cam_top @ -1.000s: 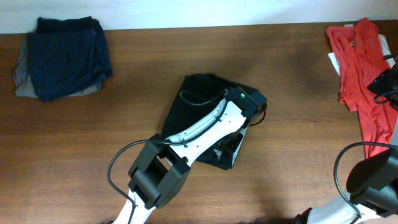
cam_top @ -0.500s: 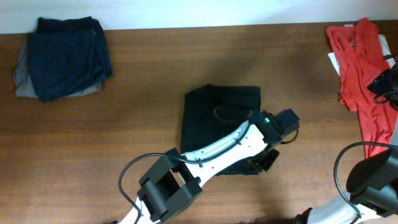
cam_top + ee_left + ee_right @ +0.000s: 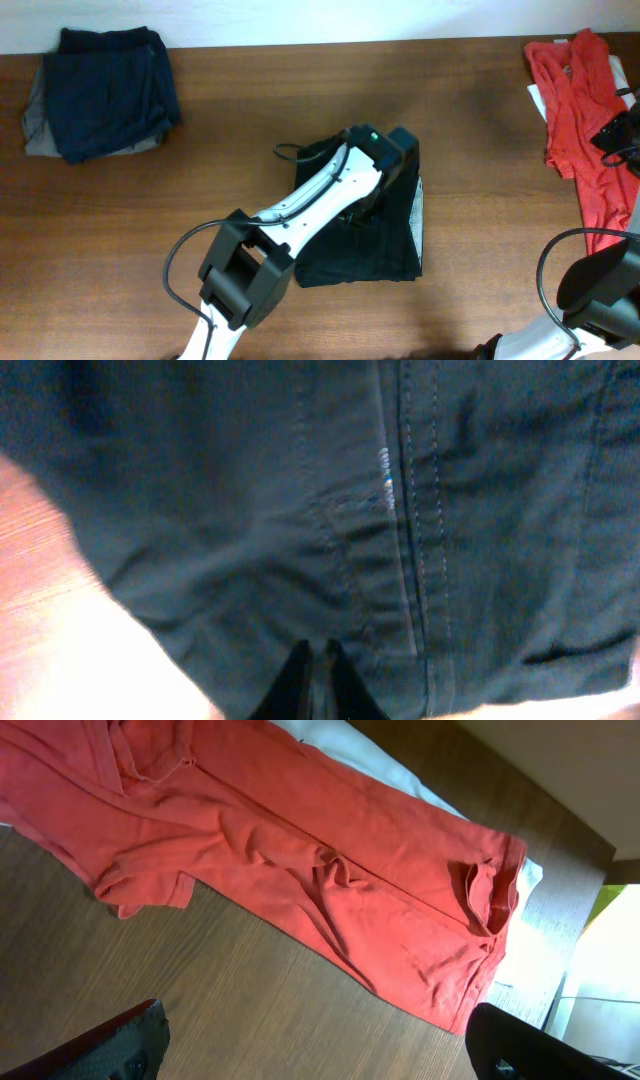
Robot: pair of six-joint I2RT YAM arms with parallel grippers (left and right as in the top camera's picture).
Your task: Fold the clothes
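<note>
On the brown wood-grain surface [image 3: 500, 200] the black garment [image 3: 385, 245] lies limp, stitched, pale-edged, roughly rectangular. Left jaws pinch it shut; right jaws gape wide, empty.

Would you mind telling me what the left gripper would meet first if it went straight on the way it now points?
The large black fabric garment: in the left wrist view the left gripper points straight at it, apparently very close, though depth is unclear.
</note>
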